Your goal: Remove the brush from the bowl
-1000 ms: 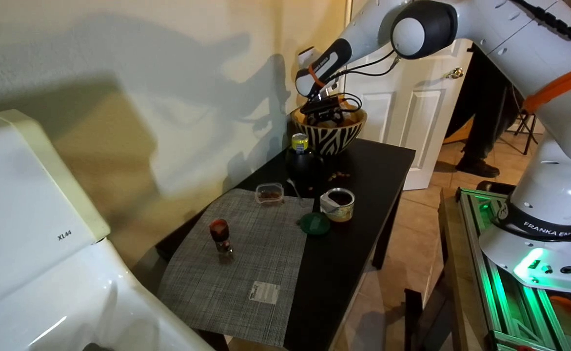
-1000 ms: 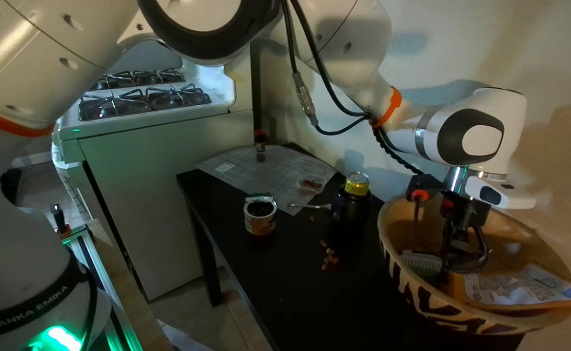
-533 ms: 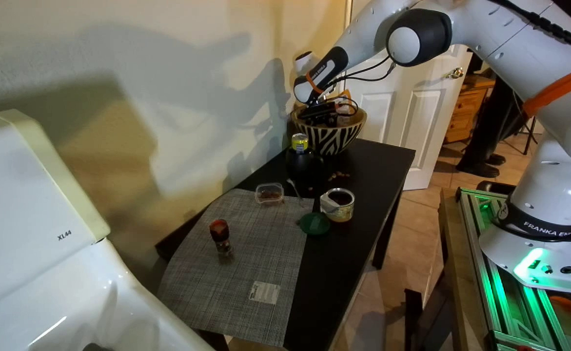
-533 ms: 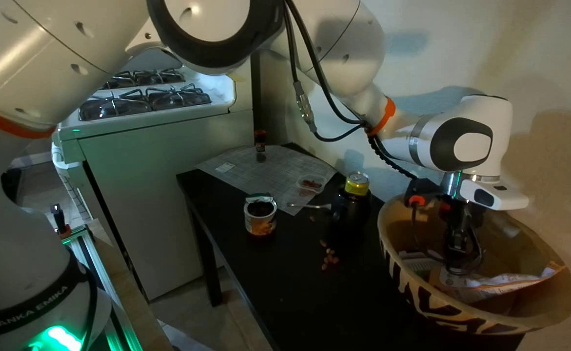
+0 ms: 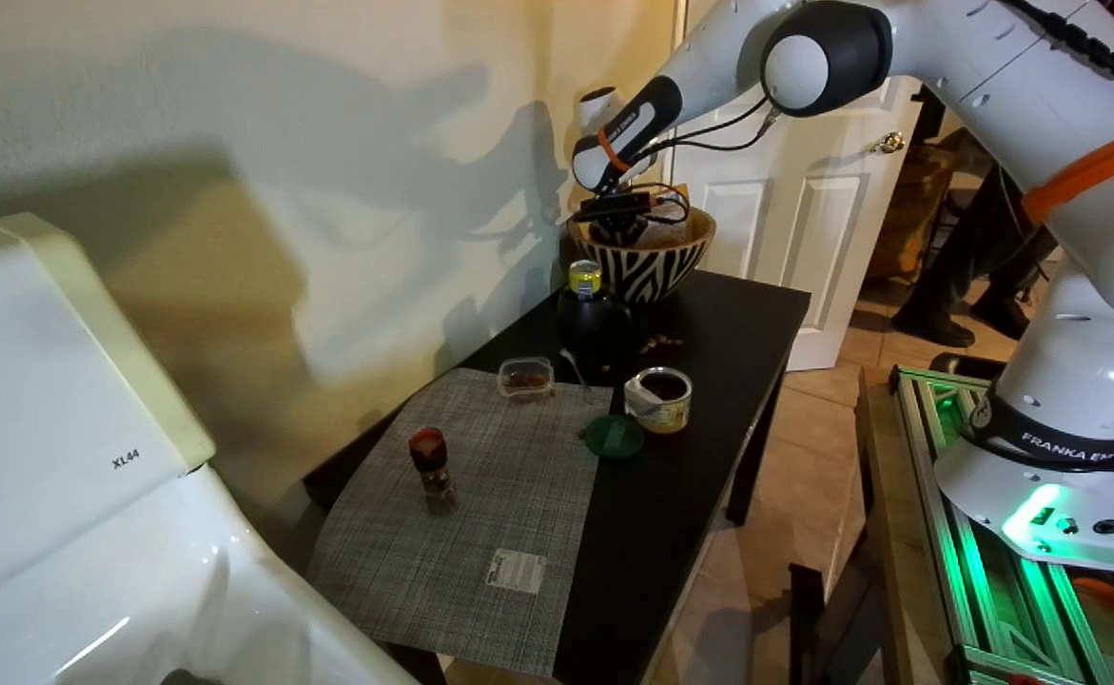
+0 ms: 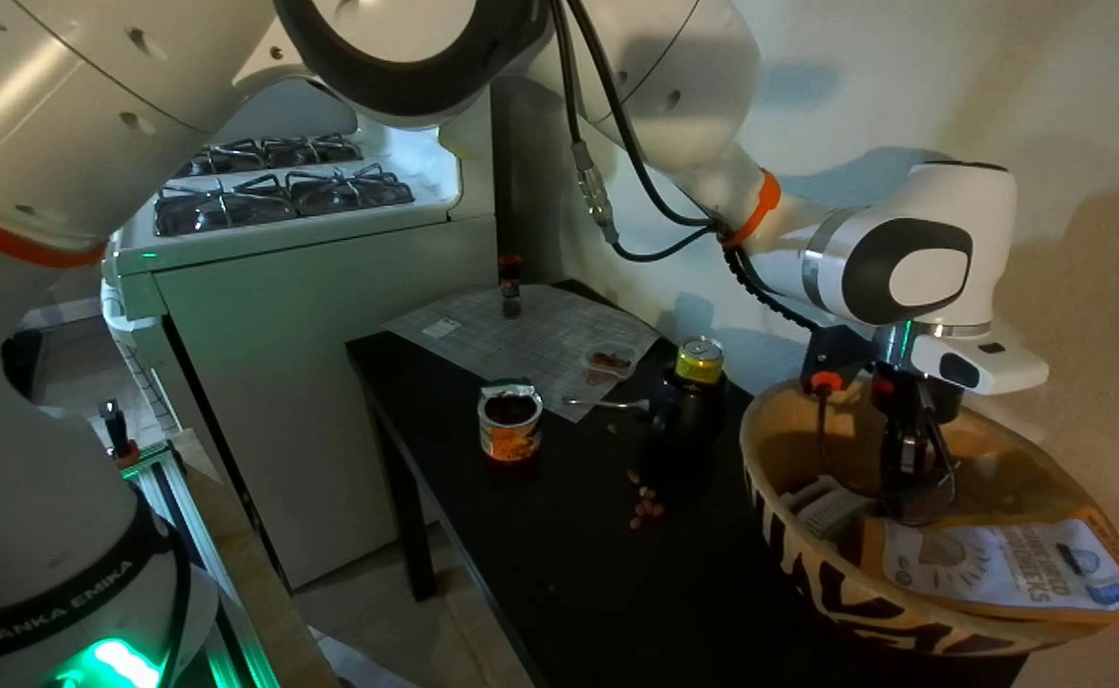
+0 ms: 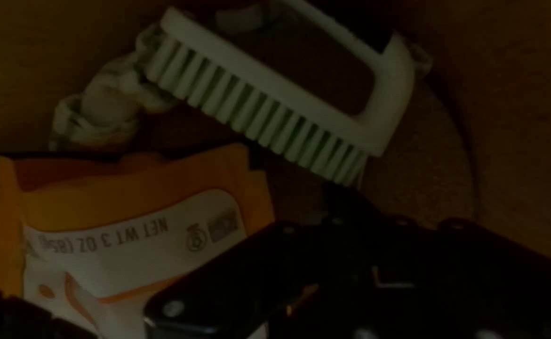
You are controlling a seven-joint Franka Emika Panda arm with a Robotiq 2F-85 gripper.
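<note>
Brush [image 7: 275, 87], white with pale bristles, lies inside the zebra-striped bowl [image 5: 652, 274] near an orange-and-white pouch [image 6: 1008, 564]. The gripper [image 7: 343, 197] hangs in the bowl, jaws together by one end of the bristles; from where I stand, I cannot tell whether they pinch any.

This looks like a home kitchen: a glossy white gas stove [image 6: 330, 382] with dark metal grates [image 6: 287, 191] stands beside a black table [image 6: 559, 554] bearing a grey woven placemat [image 5: 499, 504].
</note>
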